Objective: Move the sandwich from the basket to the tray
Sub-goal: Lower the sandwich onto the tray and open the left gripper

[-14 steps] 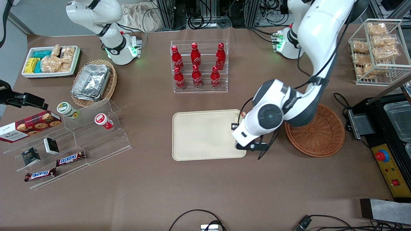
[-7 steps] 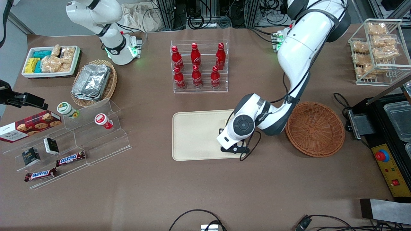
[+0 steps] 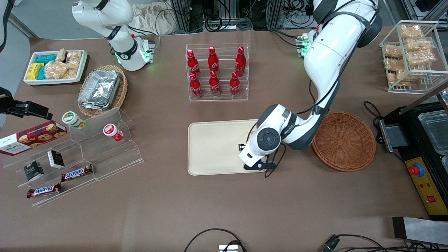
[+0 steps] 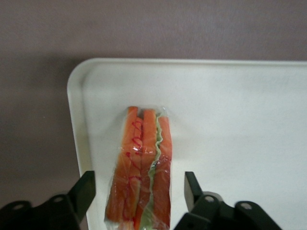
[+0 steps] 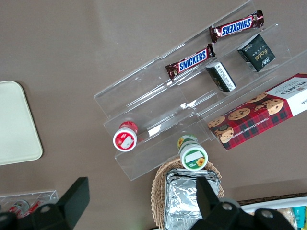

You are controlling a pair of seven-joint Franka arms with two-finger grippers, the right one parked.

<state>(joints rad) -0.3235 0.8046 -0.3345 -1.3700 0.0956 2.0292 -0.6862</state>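
Observation:
The sandwich (image 4: 141, 167) lies flat on the cream tray (image 4: 230, 120), close to one rounded corner, its orange and green layers showing through clear wrap. My left gripper (image 4: 139, 181) is open, with one finger on each side of the sandwich and a gap on both sides. In the front view the gripper (image 3: 246, 141) hangs low over the tray (image 3: 213, 147) near its end beside the basket, and the wrist hides the sandwich. The reddish-brown wicker basket (image 3: 344, 140) stands beside the tray toward the working arm's end, with nothing in it.
A clear rack of red bottles (image 3: 217, 71) stands farther from the front camera than the tray. An acrylic step shelf (image 3: 87, 147), a foil-filled tan basket (image 3: 101, 91) and a white bin (image 3: 56, 66) lie toward the parked arm's end. A black machine (image 3: 427, 140) stands past the basket.
My gripper has moved from the tray's edge beside the basket further in over the tray, then drew back a little.

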